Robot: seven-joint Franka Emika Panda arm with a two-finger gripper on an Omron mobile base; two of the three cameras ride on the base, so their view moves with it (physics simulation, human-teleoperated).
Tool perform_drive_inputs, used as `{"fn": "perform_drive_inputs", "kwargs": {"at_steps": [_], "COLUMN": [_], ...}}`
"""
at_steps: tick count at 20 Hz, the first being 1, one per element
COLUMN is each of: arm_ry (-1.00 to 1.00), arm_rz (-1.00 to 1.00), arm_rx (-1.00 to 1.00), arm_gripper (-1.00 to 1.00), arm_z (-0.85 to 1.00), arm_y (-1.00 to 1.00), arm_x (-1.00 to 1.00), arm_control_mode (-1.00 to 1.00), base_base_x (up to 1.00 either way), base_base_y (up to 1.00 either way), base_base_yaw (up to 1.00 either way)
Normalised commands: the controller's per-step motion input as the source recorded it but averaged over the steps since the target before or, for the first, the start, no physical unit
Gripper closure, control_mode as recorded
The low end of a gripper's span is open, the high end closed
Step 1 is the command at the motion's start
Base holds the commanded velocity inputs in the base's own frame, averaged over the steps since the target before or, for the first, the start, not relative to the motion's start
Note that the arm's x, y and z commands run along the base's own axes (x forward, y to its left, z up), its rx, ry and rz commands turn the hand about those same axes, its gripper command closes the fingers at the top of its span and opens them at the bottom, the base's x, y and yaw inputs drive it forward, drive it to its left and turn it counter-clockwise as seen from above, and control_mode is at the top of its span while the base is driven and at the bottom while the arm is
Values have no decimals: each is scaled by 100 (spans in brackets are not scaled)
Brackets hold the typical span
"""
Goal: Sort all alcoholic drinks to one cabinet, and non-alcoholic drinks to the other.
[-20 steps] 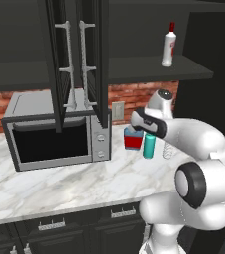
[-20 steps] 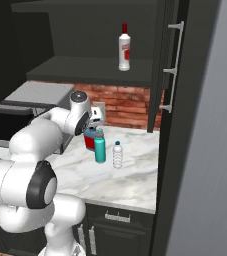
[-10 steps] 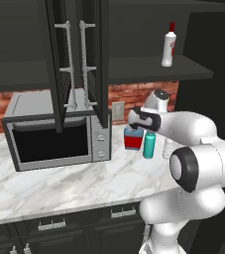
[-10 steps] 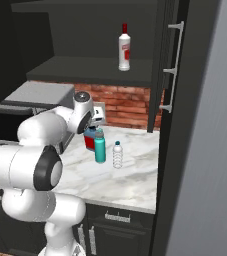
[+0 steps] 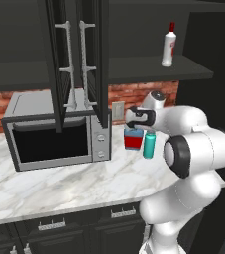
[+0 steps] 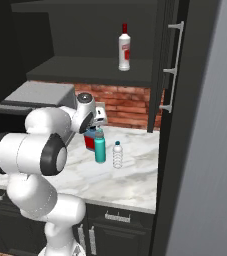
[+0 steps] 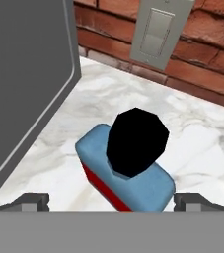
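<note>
The squat blue bottle [image 7: 133, 185] with a red label and black cap stands on the marble counter [image 7: 192, 138], directly under my gripper [image 7: 113, 202]. The jaws are open, one fingertip on each side of it, not touching. From the base, the gripper [image 5: 135, 127] hovers just above this bottle [image 5: 133, 141] [image 6: 90, 141]. The teal bottle [image 5: 149, 145] [image 6: 100, 148] stands right beside it, and the clear water bottle [image 6: 117, 155] a little further right. The slim white bottle [image 5: 168, 45] [image 6: 124, 48] stands on the right cabinet's shelf [image 5: 148, 69] [image 6: 85, 70].
A microwave [image 5: 54, 134] [image 7: 24, 74] sits on the counter close to the left of the blue bottle. One open door of each cabinet hangs over it. A wall switch [image 7: 155, 32] is on the brick wall. The right cabinet's other open door [image 6: 172, 65] stands at the counter's right end.
My hand has shifted slightly left and settled over the blue bottle. The jaws stay open, and the bottles have not moved.
</note>
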Motion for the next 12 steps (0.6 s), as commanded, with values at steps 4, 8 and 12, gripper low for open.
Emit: {"fn": "perform_drive_inputs", "kwargs": {"at_steps": [4, 8, 12], "arm_ry": [0, 0, 0], "arm_rz": [0, 0, 0], "arm_rx": [0, 0, 0], "arm_gripper": [-100, -100, -100], "arm_z": [-10, -15, -19], "arm_y": [0, 0, 0], "arm_x": [30, 26, 22], "arm_control_mode": [-100, -100, -100], "base_base_x": [0, 0, 0], "base_base_y": [0, 0, 0], "base_base_yaw": [0, 0, 0]}}
